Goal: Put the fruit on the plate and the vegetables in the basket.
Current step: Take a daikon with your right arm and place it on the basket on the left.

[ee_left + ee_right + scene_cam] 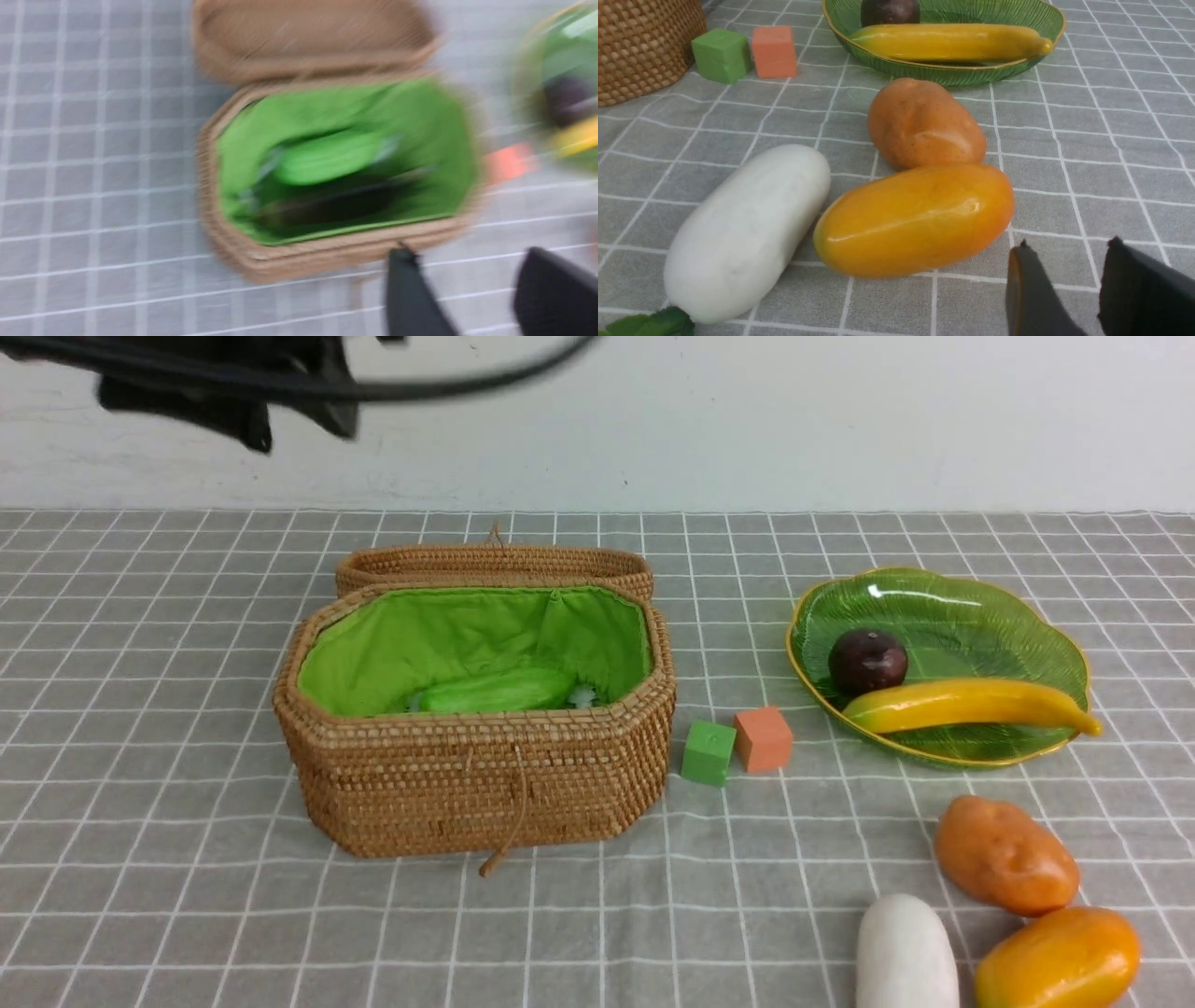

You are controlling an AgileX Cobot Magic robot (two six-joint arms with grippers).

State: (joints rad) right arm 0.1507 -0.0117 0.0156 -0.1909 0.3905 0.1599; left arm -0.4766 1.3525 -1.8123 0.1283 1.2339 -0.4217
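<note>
Showing jaws part-open, empty: left gripper [467, 254] raised at basket's [467, 784] 11 o'clock; right gripper [1069, 242] beside oval [915, 219], plate's [990, 616] 5 o'clock.

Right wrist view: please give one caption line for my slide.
Open right gripper near radish, potato and orange-yellow oval piece; banana and plum lie on the plate.

Staged tabletop test setup, lab-like: grey checked tablecloth [140, 756], bare white wall [840, 420], glossy fake potato [1005, 854].
</note>
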